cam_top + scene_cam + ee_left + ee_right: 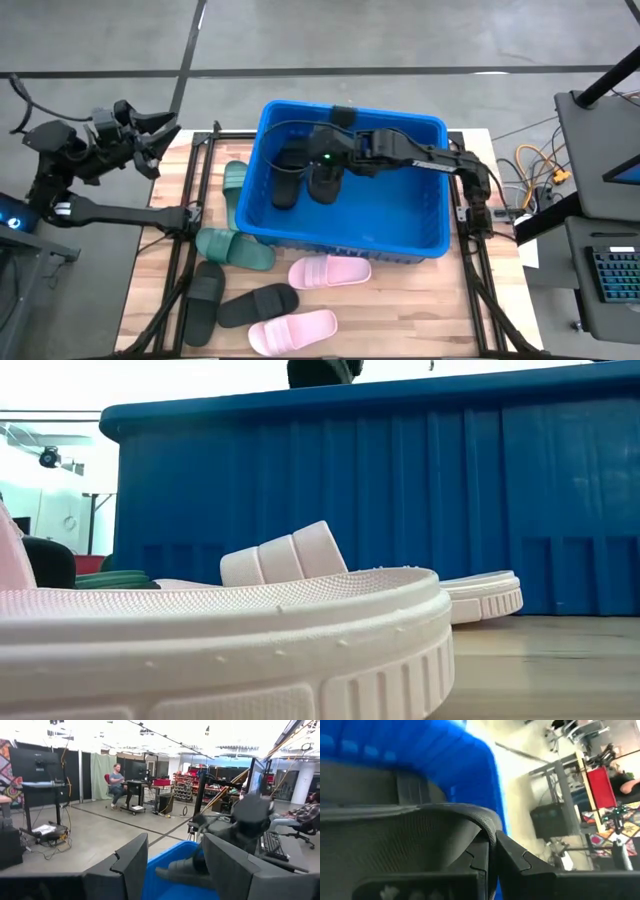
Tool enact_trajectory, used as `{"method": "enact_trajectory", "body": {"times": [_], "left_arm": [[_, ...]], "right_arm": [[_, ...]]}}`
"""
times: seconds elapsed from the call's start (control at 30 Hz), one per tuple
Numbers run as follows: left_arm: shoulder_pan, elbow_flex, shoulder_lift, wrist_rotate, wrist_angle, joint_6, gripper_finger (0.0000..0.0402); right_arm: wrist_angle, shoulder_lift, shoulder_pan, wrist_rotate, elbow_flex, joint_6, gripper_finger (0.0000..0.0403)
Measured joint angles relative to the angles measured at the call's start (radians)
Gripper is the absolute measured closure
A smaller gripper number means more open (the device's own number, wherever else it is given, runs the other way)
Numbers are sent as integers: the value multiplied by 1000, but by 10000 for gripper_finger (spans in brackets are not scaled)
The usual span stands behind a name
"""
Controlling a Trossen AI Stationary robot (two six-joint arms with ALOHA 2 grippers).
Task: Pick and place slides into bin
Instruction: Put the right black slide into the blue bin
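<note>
The blue bin point(430, 235) stands mid-table. My right gripper point(325, 160) reaches into it from the table's right and is shut on a black slide point(325, 182). A second black slide point(287, 178) lies in the bin beside it. On the table, two dark green slides point(235, 182) point(236, 250) lie left of the bin. Two black slides point(205, 300) point(258, 303) and two pale pink slides point(330, 270) point(293, 331) lie in front of it. My left gripper point(165, 133) is open and empty, raised beyond the table's far left corner. My right gripper pinches the black slide's strap band at its edge point(479, 822) between its two fingers point(520, 857). The fingers come slanting down from the table's right. The slide hangs below them inside the bin point(182, 869). Whether it touches the bin floor, I cannot tell.
The pink slide point(220, 640) fills the low view's foreground, with the other pink slide point(300, 560) and the bin wall point(400, 510) behind. Cables and desks stand off the table's right side point(540, 175). People sit in the room beyond point(117, 780).
</note>
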Motion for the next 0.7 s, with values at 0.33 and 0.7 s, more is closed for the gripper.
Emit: {"method": "enact_trajectory", "body": {"times": [0.33, 0.7], "left_arm": [[0, 0, -68, -11, -1, 1, 226], [0, 0, -129, -19, 0, -4, 226]], "right_arm": [[69, 124, -31, -45, -66, -53, 392], [81, 261, -60, -43, -75, -136, 392]]}}
